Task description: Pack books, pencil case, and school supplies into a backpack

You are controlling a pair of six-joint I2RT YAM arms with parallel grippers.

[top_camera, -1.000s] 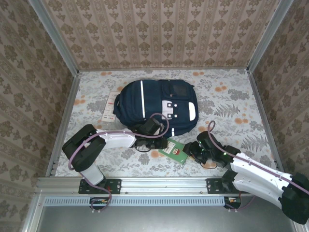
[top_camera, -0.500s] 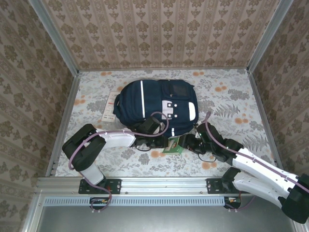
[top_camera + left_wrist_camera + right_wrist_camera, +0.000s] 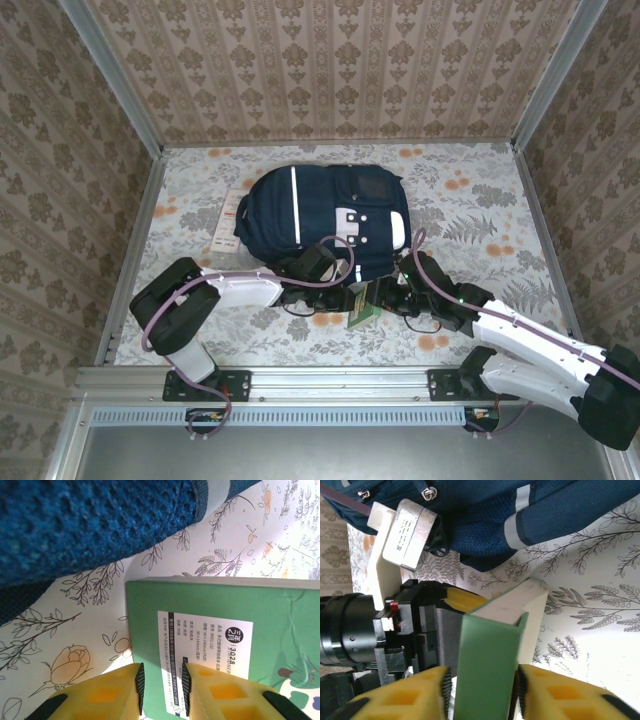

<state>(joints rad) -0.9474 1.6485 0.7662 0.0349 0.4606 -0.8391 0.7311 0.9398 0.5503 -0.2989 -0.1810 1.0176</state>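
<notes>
The navy backpack [image 3: 325,215] lies in the middle of the table. A green book [image 3: 362,303] stands tilted on edge just in front of it, between both grippers. My right gripper [image 3: 385,297] is shut on it: in the right wrist view the book's spine [image 3: 487,665] sits between the yellow pads of that gripper [image 3: 482,680]. My left gripper [image 3: 340,297] is open, and its tips [image 3: 162,680] face the book's labelled cover [image 3: 280,605] with nothing gripped. One of its fingers [image 3: 462,600] shows behind the book. A white packet with red print [image 3: 229,218] lies left of the backpack. The pencil case is out of view.
Patterned walls and metal posts [image 3: 135,215] close in the table on three sides, with a rail [image 3: 320,378] along the near edge. The backpack's blue mesh [image 3: 75,525] hangs close above the left gripper. Open tablecloth [image 3: 480,205] lies to the right of the backpack.
The right gripper has tipped the green book from flat onto its edge, and its jaws have narrowed. The left arm has hardly moved.
</notes>
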